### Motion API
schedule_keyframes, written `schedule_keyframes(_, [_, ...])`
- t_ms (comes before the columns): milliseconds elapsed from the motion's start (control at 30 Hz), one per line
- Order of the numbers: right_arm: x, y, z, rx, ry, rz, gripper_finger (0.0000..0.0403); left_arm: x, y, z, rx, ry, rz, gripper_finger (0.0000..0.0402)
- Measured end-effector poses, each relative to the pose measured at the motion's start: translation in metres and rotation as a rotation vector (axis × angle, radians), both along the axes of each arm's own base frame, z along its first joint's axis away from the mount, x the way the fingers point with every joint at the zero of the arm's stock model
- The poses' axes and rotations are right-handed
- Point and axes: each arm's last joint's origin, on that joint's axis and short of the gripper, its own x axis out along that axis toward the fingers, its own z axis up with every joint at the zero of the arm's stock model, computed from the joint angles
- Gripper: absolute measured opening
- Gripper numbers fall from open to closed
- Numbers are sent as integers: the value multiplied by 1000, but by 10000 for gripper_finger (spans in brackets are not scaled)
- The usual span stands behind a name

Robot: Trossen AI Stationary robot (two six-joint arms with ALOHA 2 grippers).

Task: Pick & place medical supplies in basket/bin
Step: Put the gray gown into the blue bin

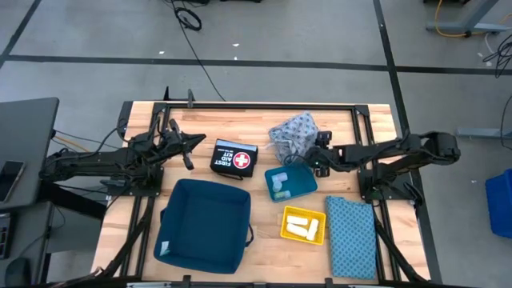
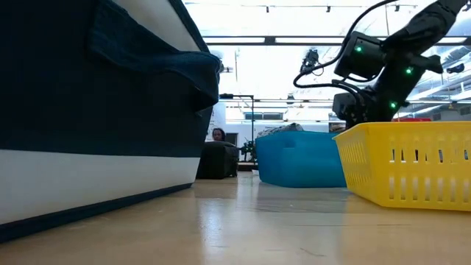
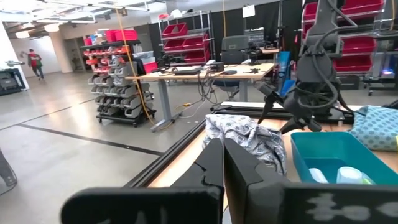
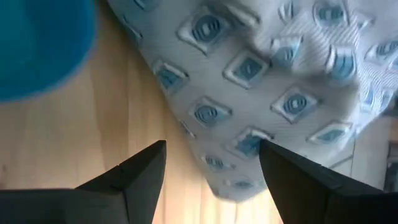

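My right end effector (image 1: 320, 154) hangs open just beside the cloth bundle (image 1: 294, 130) on the table (image 1: 376, 120). The bundle lies directly ahead between my spread fingers, far edge side. My left end effector (image 1: 186, 144) waits closed, well apart.

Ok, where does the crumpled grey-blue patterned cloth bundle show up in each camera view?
High view: cloth bundle, behind the teal tray.
Low view: a sliver above the teal tray.
Left wrist view: centre, beside the tray.
Right wrist view: fills the frame, past the open right gripper.
Shared landmark: the teal tray.
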Motion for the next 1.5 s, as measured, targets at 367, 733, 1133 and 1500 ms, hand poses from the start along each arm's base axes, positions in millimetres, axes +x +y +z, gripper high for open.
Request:
schedule_keyframes(367, [19, 7, -27, -110, 30, 119, 268, 0, 0, 0, -3, -1, 1, 0])
schedule_keyframes(733, [37, -4, -44, -275, 20, 82, 212, 0, 0, 0, -3, -1, -2, 0])
schedule_keyframes(1133, [37, -4, -43, -295, 0, 50, 9, 0, 0, 0, -2, 0, -3, 0])
schedule_keyframes(1500, [45, -7, -5, -376, -153, -26, 9, 0, 0, 0, -2, 0, -10, 0])
